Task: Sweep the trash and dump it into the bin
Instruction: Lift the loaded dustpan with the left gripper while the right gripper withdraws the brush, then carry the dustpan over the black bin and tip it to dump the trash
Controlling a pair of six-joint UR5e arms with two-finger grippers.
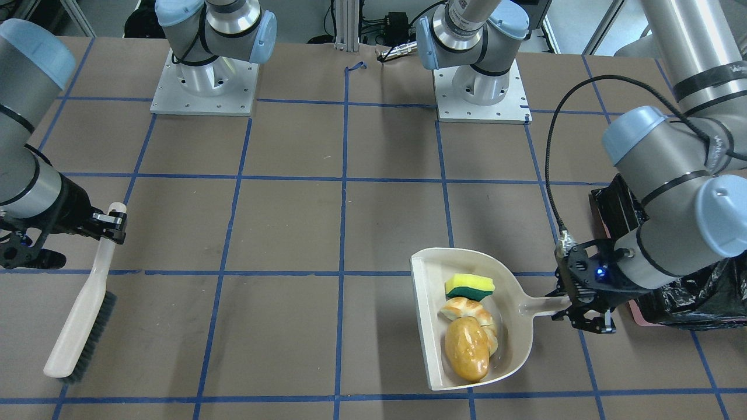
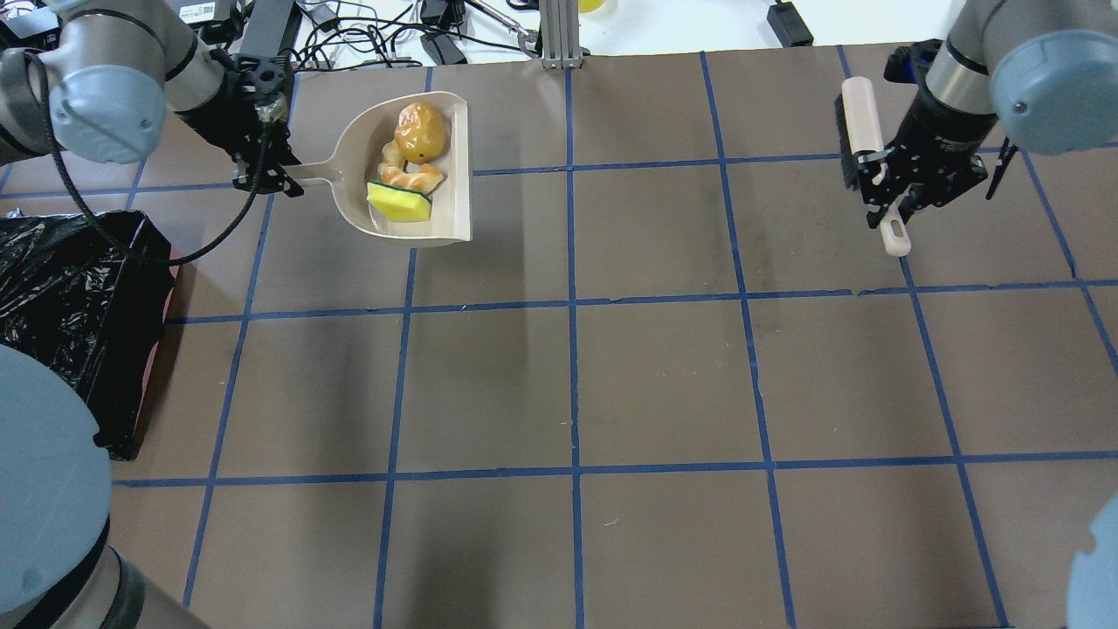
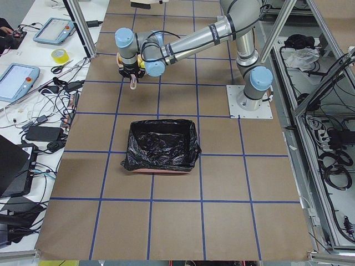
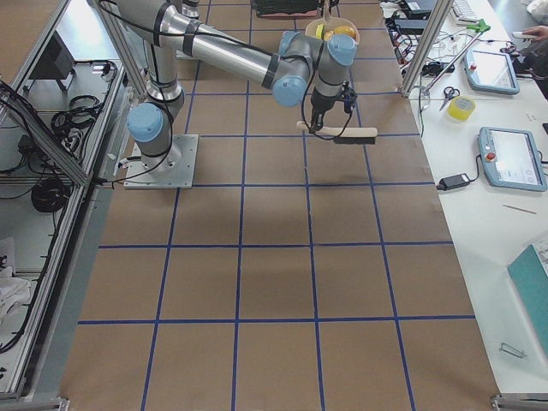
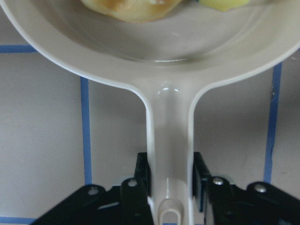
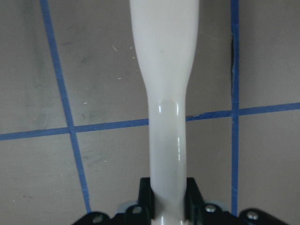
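Note:
The beige dustpan [image 1: 519, 309] holds the trash: a glossy golden-brown potato lump [image 1: 467, 349], a pale golden twisted bread roll and a yellow sponge wedge with a green side [image 1: 470, 286]. My left gripper [image 1: 575, 306] is shut on the dustpan's handle [image 5: 169, 154]; the pan also shows in the overhead view [image 2: 458, 166]. The black-bag-lined bin [image 2: 70, 306] stands just beside my left arm, its pink base edge showing. My right gripper [image 2: 884, 185] is shut on the handle of a white brush [image 1: 81, 315] with dark bristles, held over the table.
The table [image 2: 611, 376] is brown with a blue tape grid. Both arm bases [image 1: 204, 81] stand at the robot's edge. Cables and tablets lie on benches past the table's far edge [image 3: 50, 88].

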